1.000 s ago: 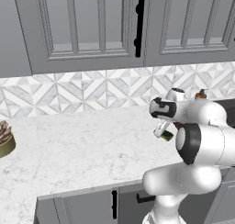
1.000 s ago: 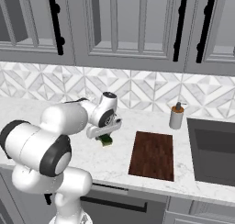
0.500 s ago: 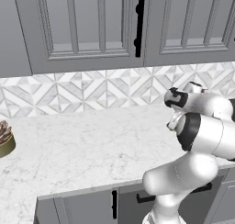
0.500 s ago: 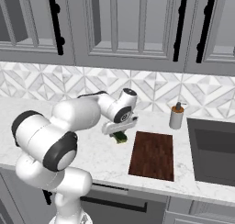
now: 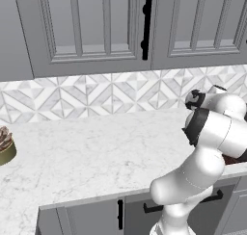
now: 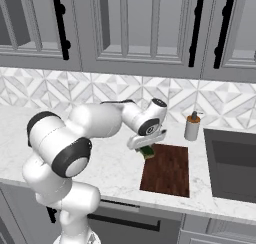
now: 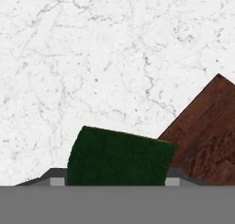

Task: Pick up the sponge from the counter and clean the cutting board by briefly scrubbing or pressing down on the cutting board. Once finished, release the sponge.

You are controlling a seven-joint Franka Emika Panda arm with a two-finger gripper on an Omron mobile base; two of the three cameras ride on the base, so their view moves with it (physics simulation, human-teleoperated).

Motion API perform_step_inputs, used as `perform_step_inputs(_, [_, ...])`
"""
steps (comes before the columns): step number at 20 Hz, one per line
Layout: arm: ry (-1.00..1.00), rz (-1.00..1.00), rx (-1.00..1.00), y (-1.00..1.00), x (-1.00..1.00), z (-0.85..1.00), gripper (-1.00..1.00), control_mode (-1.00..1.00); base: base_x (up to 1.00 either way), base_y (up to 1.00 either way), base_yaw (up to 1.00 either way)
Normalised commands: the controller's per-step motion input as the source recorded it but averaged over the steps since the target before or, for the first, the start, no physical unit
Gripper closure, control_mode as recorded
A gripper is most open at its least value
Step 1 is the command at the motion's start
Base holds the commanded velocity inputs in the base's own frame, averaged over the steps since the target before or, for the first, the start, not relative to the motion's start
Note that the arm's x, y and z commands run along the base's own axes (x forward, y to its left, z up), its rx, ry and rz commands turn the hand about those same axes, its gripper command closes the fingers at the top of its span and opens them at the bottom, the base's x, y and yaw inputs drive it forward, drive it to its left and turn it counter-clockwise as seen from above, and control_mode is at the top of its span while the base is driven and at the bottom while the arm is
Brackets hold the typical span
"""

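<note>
In the hand view the dark green sponge [image 7: 119, 159] sits between my two fingertips, and my gripper [image 7: 114, 182] is shut on it. Below it lies the white marble counter [image 7: 92, 58], with a corner of the reddish-brown cutting board [image 7: 206, 136] at the right. The right base view shows my gripper [image 6: 146, 147] holding the sponge [image 6: 148, 152] just above the near-left edge of the cutting board [image 6: 167, 170]. The sponge's yellow-green underside shows a little there.
A soap dispenser [image 6: 192, 127] stands behind the board's far right corner. A dark sink [image 6: 232, 163] lies to the right of the board. At the far left of the counter [image 5: 87, 152] sits a potted succulent [image 5: 5, 147]. Cabinets hang above.
My arm has swung to the right with the sponge in the gripper, from over bare counter to the board's left edge. The grip has not changed.
</note>
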Motion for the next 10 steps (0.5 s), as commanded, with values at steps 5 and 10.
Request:
perform_step_inputs(5, [0.0, 0.0, 0.0, -0.28, 0.32, 0.0, 1.0, -1.0, 0.0, 0.0, 0.0])
perform_step_inputs(10, [0.0, 0.02, 0.0, -0.25, 0.1, -0.05, 1.0, -1.0, 0.0, 0.0, 0.0])
